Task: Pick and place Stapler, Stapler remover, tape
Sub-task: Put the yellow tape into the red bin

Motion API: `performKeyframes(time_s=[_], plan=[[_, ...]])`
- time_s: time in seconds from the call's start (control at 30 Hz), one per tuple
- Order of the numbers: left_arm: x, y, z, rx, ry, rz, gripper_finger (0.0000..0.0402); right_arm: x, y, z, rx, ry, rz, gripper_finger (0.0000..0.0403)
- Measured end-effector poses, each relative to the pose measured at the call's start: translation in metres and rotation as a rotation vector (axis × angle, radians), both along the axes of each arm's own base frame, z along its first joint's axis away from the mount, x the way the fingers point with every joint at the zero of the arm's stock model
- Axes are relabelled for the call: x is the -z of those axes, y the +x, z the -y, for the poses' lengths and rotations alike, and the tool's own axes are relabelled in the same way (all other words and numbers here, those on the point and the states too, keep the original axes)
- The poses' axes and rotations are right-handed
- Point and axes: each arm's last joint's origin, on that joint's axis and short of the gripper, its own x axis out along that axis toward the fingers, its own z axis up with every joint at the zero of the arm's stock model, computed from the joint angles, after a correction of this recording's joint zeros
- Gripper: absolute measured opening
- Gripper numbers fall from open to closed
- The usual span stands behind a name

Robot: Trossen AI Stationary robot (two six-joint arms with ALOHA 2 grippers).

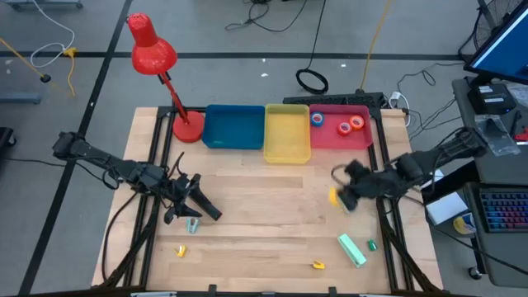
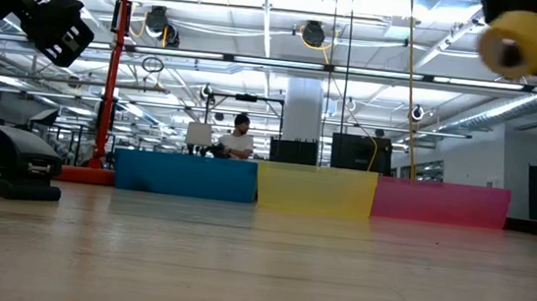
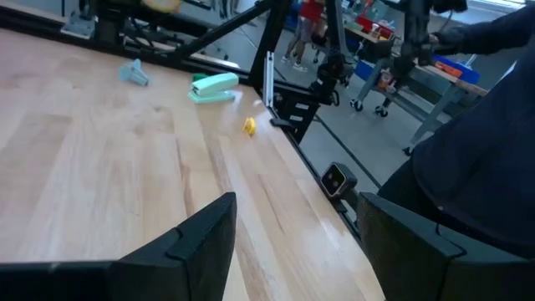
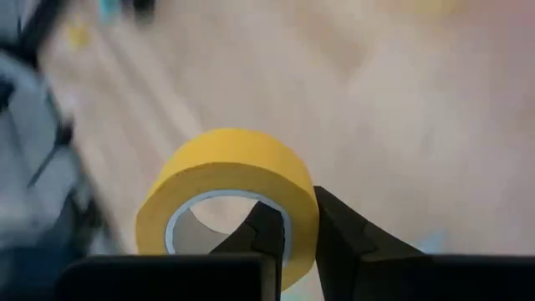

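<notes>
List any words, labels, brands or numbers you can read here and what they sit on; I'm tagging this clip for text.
No text can be read in any view.
Black stapler: a pale mark on its side, too blurred to read.
Green stapler: no print visible.
Yellow tape roll: plain, no print visible.
Blue, yellow and red bins: no labels visible.
Monitor and keyboard beside the table: too small to read.

Mid table (image 1: 272, 198) bare, wide open between both arms up to the bins. Lamp (image 1: 157, 62) blocks back left corner beside blue bin (image 1: 233, 128). Green stapler (image 1: 351, 250), small yellow pieces (image 1: 318, 265) clutter front edge. Black stapler (image 2: 22, 161) sits left, near left gripper (image 1: 191, 206).
</notes>
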Motion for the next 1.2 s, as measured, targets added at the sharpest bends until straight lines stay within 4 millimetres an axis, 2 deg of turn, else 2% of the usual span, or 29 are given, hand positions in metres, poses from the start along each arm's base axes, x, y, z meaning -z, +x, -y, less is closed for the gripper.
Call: performKeyframes(time_s=[0.17, 0.33, 0.47, 0.6, 0.8, 0.97, 1.2], plan=[[0.0, 0.0, -0.001, -0.025, 0.004, -0.003, 0.0246, -0.016, 0.004, 0.035, 0.138, -0.343, 0.083, 0.0029], [0.001, 0.001, -0.001, -0.048, 0.003, -0.007, 0.0246, -0.016, 0.012, 0.074, 0.207, -0.561, -0.023, 0.0029], [0.001, 0.001, -0.001, -0.052, 0.003, -0.008, 0.0246, -0.01, 0.021, 0.113, 0.237, -0.65, -0.149, 0.0029], [0.001, 0.001, -0.001, -0.054, -0.007, -0.013, 0.0246, 0.004, 0.029, 0.157, 0.211, -0.638, -0.249, 0.0029], [0.001, 0.001, -0.002, -0.077, -0.019, -0.018, 0.0246, 0.035, 0.023, 0.214, 0.186, -0.515, -0.372, 0.0029], [0.001, 0.001, -0.003, -0.117, -0.016, -0.017, 0.0246, 0.056, 0.025, 0.242, 0.154, -0.452, -0.367, 0.0029], [0.001, 0.001, -0.004, -0.148, -0.04, -0.027, 0.0246, 0.087, 0.032, 0.261, 0.082, -0.415, -0.446, 0.0029]])
